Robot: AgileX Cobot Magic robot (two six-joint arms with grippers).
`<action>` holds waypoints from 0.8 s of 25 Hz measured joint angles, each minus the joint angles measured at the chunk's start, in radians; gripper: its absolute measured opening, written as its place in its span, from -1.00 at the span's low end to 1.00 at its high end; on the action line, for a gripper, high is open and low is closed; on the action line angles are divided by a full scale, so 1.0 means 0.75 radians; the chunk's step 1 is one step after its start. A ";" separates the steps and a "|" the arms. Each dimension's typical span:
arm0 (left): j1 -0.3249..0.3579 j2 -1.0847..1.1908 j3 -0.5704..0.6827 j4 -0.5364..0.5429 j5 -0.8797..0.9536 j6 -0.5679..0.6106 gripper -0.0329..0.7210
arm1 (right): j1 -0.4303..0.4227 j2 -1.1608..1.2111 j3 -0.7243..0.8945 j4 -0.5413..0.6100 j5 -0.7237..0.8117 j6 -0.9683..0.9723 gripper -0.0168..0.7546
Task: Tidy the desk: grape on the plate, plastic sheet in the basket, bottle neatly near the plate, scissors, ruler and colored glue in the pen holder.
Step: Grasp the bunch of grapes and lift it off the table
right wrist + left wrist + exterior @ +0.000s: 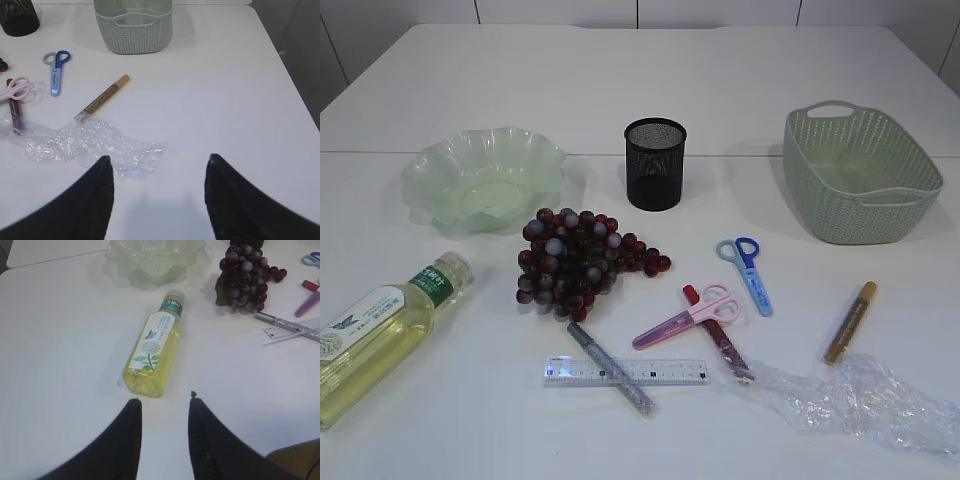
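Note:
The grape bunch (582, 262) lies mid-table, in front of the pale green plate (480, 180). A bottle (380, 335) of yellow liquid lies on its side at the left; my left gripper (164, 401) stands open and empty just short of the bottle's base (150, 385). The crumpled plastic sheet (860, 400) lies front right, and my right gripper (159, 160) stands open beside the sheet's edge (135, 160). Blue scissors (748, 272), pink scissors (688, 318), a clear ruler (626, 372) and grey (610, 367), red (722, 338) and gold (850, 322) glue pens lie scattered. Neither gripper shows in the exterior view.
The black mesh pen holder (655, 163) stands at the back centre. The green woven basket (860, 175) stands back right, seen straight ahead as the basket (134, 25) in the right wrist view. The table's right edge (295, 95) runs close to my right gripper.

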 joint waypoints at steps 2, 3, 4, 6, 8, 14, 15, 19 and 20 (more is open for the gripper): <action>0.000 0.000 0.000 0.000 0.000 0.000 -0.29 | 0.000 0.000 0.000 0.000 0.000 0.000 0.18; 0.000 0.000 0.000 0.000 0.000 0.000 -0.29 | 0.000 0.000 0.000 0.000 0.000 0.000 0.18; 0.000 0.000 0.000 0.000 0.000 0.000 -0.29 | 0.000 0.000 0.000 0.000 0.000 0.000 0.18; 0.000 0.000 0.000 0.000 0.000 0.000 -0.29 | 0.000 0.000 0.000 0.000 0.000 0.000 0.18; 0.000 0.000 0.000 0.000 0.000 0.000 -0.29 | 0.000 0.000 0.000 0.000 0.000 0.000 0.18; 0.000 0.000 0.000 0.000 0.000 0.000 -0.29 | 0.000 0.000 0.000 0.000 0.000 0.000 0.18; 0.000 0.000 0.000 0.000 0.000 0.000 -0.29 | 0.000 0.000 0.000 0.000 0.000 0.000 0.18; 0.000 0.000 0.000 0.000 0.000 0.000 -0.29 | 0.000 0.000 0.000 0.000 -0.002 0.000 0.18; 0.000 0.000 0.000 0.000 0.000 0.000 -0.29 | 0.000 0.000 0.000 0.000 -0.002 0.000 0.18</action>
